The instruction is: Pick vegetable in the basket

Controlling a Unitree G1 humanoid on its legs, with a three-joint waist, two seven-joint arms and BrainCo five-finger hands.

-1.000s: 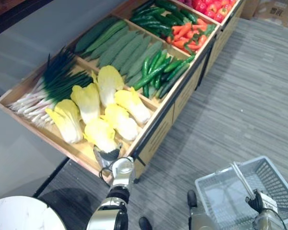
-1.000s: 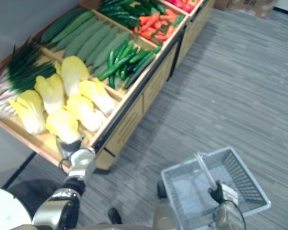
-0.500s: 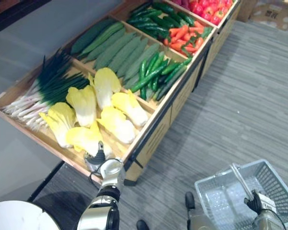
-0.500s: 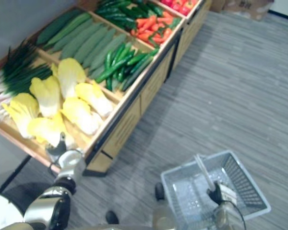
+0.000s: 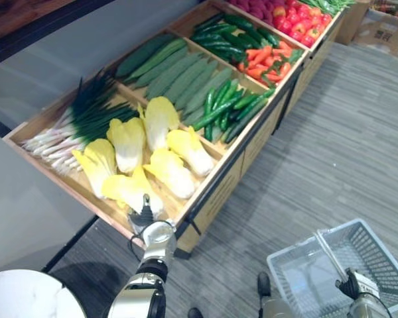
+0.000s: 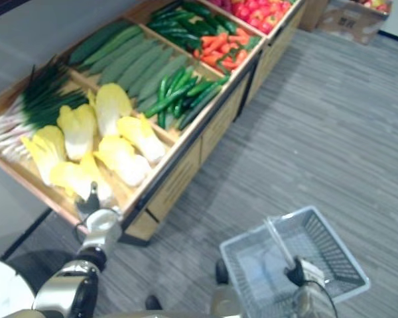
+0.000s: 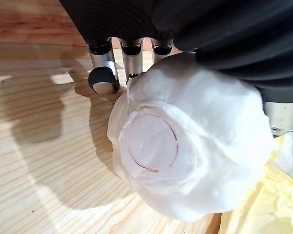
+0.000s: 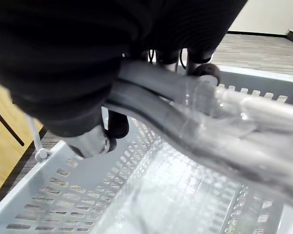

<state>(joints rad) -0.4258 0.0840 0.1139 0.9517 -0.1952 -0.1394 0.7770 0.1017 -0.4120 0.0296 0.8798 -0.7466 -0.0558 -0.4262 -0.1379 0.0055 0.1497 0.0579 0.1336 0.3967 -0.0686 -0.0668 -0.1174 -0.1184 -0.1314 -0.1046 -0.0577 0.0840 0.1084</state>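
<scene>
The cabbage point(image 7: 195, 146) we are after lies at the near left corner of the wooden tray point(image 5: 205, 182), its white stem end pointing toward us and its yellow leaves resting among the other cabbages point(image 5: 176, 156). Our left hand point(image 5: 143, 216) is grasping it, with the fingers point(image 7: 103, 73) curled round the far side of the stem end against the tray's wooden floor and the thumb on the opposite side. To the left lie spring onions point(image 5: 73, 122). Farther along the tray are cucumbers point(image 5: 176, 66), green chillies point(image 5: 229, 109) and carrots point(image 5: 265, 59). At near right, our right hand point(image 5: 353, 285) is clenched round the handle point(image 8: 244, 112) of the grey basket point(image 8: 53, 195), above the striped floor point(image 5: 345, 146).
</scene>
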